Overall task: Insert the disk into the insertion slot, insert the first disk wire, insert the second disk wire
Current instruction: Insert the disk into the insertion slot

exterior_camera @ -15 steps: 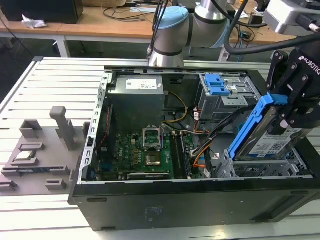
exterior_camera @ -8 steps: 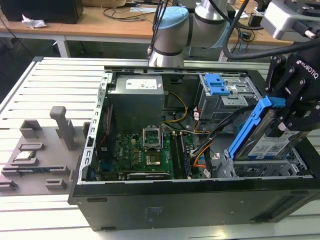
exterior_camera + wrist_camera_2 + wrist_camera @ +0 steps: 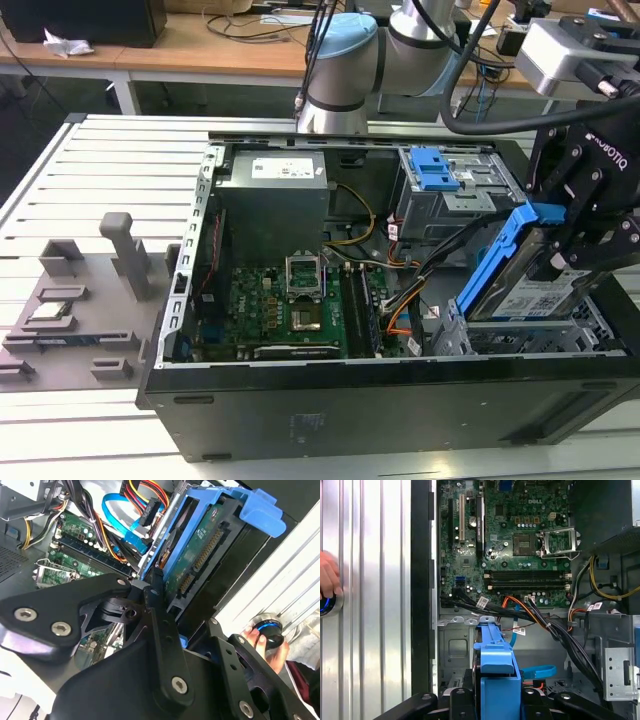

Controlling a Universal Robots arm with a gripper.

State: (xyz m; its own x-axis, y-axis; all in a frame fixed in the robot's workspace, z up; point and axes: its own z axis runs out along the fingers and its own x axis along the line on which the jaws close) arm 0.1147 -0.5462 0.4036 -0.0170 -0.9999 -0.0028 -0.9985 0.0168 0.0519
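The flat silver-grey disk (image 3: 525, 298), framed in bright blue plastic, is held tilted, clamped in the black claw (image 3: 562, 255), over the boxy perforated metal insertion slot (image 3: 530, 338) inside the open computer case (image 3: 350, 410).

disk (image 3: 525, 295) lower end hidden inside insertion slot (image 3: 560, 337) (depth unclear), hand (image 3: 327, 575) cut off at edge

Clamped between the black tool (image 3: 182, 600) fingers: the disk (image 3: 200, 550), tilted, green circuit-board face showing inside its blue carrier (image 3: 260, 510). Beyond it, a green motherboard (image 3: 75, 560) under orange, yellow and blue cables (image 3: 116, 510). On the ribbed table (image 3: 295, 580), a hand (image 3: 280, 654) touching a round knob (image 3: 267, 630) ringed in blue.
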